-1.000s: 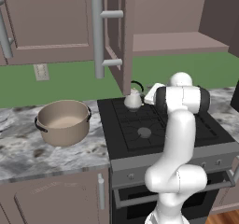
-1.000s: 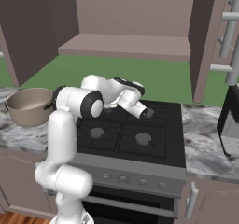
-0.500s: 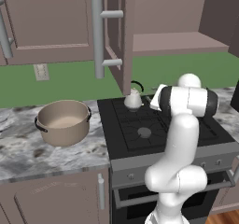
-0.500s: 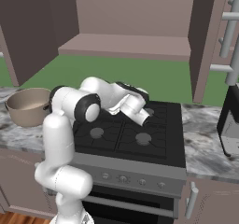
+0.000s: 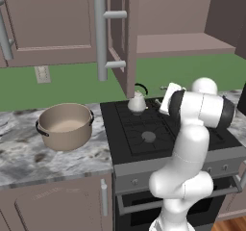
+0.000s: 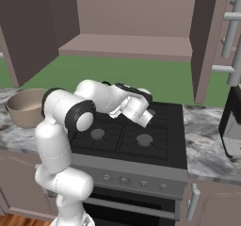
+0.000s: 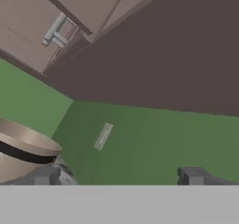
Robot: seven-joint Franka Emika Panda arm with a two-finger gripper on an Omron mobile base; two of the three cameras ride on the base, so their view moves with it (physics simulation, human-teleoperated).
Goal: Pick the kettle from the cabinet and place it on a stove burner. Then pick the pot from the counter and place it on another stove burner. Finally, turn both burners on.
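Observation:
The small silvery kettle (image 5: pixel 137 103) stands on the back-left burner of the black cooktop (image 5: pixel 158 129). Left of the stove, the wide tan pot (image 5: pixel 66 125) rests on the marbled counter (image 5: pixel 43 165); it also shows at the left edge of the hand view as the pot (image 7: pixel 21 148). My gripper (image 7: pixel 120 176) is open with nothing between its fingertips (image 7: pixel 46 175), facing the green wall. My hand (image 5: pixel 171 97) hovers over the stove just right of the kettle. The front-left burner (image 5: pixel 148 136) is bare. The wall cabinet (image 5: pixel 182 44) stands open with a bare shelf.
The cabinet's open door (image 5: pixel 120 37) with its long bar handle (image 5: pixel 101 32) hangs above the kettle. A wall outlet (image 5: pixel 42 73) sits above the pot. A dark appliance (image 6: pixel 233 121) stands on the counter right of the stove. Knobs (image 6: pixel 124 179) line the stove front.
The arm's elbow has swung to the right and the hand has drawn slightly away from the kettle. The kettle and pot have not moved. The gripper stays open.

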